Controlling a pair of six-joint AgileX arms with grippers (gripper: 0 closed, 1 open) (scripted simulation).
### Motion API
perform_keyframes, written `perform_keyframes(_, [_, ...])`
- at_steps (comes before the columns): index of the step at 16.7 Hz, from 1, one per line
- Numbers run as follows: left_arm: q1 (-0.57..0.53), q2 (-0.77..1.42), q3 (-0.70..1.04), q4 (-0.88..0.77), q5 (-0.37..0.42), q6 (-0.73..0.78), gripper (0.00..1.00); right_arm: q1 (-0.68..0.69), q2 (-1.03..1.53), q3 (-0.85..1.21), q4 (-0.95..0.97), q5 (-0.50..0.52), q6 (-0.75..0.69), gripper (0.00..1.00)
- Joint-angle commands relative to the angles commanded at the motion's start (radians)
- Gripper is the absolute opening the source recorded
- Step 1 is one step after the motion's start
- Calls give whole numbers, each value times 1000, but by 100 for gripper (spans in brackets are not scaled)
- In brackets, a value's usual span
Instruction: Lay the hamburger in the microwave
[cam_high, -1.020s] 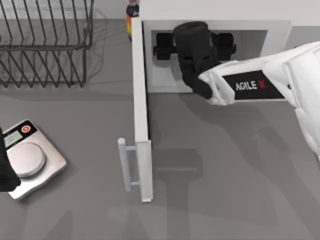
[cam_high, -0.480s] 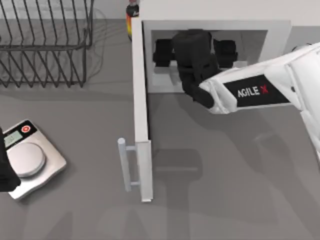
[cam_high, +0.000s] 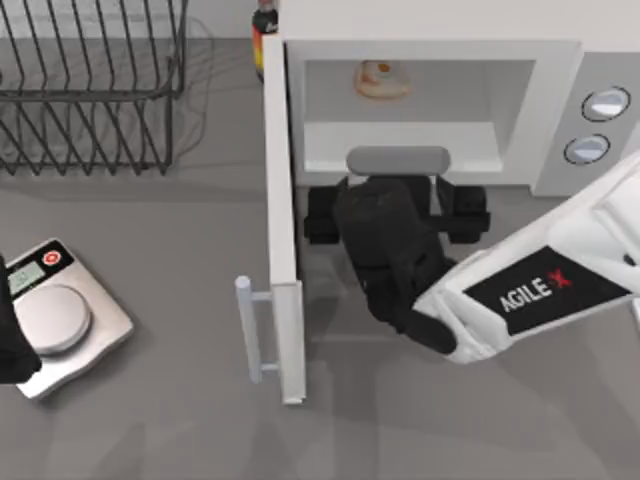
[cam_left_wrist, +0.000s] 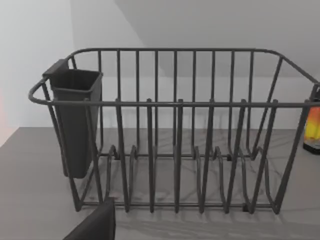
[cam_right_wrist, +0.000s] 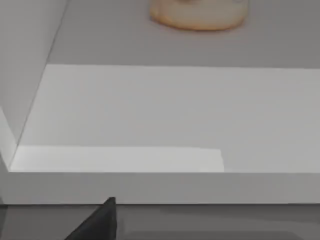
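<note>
Right end effector (cam_high: 396, 200) withdrawn from microwave (cam_high: 555, 100), hamburger (cam_high: 380, 78) inside

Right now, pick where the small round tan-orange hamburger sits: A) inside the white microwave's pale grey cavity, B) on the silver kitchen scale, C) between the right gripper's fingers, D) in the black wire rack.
A: the small round tan-orange hamburger lies on the floor of the white microwave, with the right gripper outside the opening.
</note>
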Motion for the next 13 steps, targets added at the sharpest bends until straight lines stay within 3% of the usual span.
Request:
perform_keyframes(4, [0, 0, 0, 0, 0, 0, 100, 64, -93, -151, 65, 58, 34, 100])
perform_keyframes(13, [0, 0, 0, 0, 0, 0, 100, 65, -159, -138, -3, 59, 36, 100])
